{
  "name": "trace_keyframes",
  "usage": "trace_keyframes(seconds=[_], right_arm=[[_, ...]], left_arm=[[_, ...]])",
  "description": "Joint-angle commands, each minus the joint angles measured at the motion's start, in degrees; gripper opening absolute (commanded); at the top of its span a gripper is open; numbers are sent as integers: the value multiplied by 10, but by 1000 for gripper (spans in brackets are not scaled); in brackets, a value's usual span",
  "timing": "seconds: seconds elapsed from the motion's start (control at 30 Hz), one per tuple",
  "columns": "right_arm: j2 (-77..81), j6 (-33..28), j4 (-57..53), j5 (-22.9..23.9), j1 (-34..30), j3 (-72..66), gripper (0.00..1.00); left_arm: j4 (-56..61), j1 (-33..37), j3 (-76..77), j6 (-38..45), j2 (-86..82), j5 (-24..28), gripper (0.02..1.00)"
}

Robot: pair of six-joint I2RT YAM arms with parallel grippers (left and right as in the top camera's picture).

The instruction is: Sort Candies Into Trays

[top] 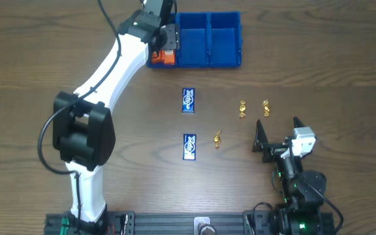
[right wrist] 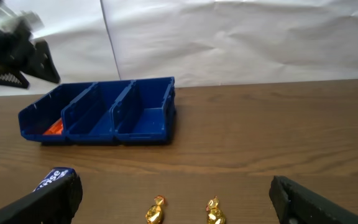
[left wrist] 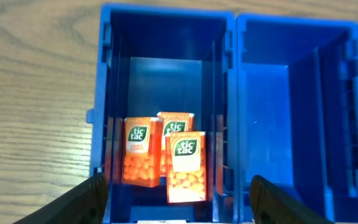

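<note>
Tray [top: 209, 39] sits at the far side of the table [top: 344, 65], three compartments side by side. Its left-end compartment holds three candy boxes [left wrist: 186, 168], bunched, probably touching, with the left gripper [top: 170, 40] above. Mid-table, the far packet [top: 188, 100] lies behind the near packet [top: 189, 146]. To their right are the paired candies [top: 242, 108] [top: 265, 107]. The single candy [top: 217, 138] lies between the near packet and the right gripper [top: 278, 130].

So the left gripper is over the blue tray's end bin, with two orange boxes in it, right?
Not two: the left wrist view shows three orange boxes in that bin. The left gripper is over the blue tray's end bin, as you said.
</note>
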Motion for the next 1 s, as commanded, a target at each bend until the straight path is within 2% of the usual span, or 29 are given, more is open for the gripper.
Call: trace_keyframes(seconds=[0.03,0.17,0.27,0.43,0.5,0.57,0.73,0.87,1.0], right_arm=[[-3,-6,-3,-3,-4,-1,998],[-3,-6,-3,-3,-4,-1,998],[-3,-6,-3,-3,-4,-1,998],[-3,-6,-3,-3,-4,-1,998],[-3,-6,-3,-3,-4,-1,1000],[-3,-6,-3,-3,-4,-1,998],[-3,-6,-3,-3,-4,-1,998],[-3,-6,-3,-3,-4,-1,998],[-3,-6,-3,-3,-4,-1,998]], left_arm=[[76,9,-119,0,-250,-34,759],[225,17,-384,26,-552,-66,801],[316,58,-566,63,-742,-42,816],[332,157,-799,79,-1008,9,862],[333,177,-873,79,-1089,10,910],[336,194,-952,79,-1161,8,998],[381,201,-1052,78,-1212,18,998],[293,201,-1052,79,-1211,21,998],[296,200,-1052,79,-1211,25,998]])
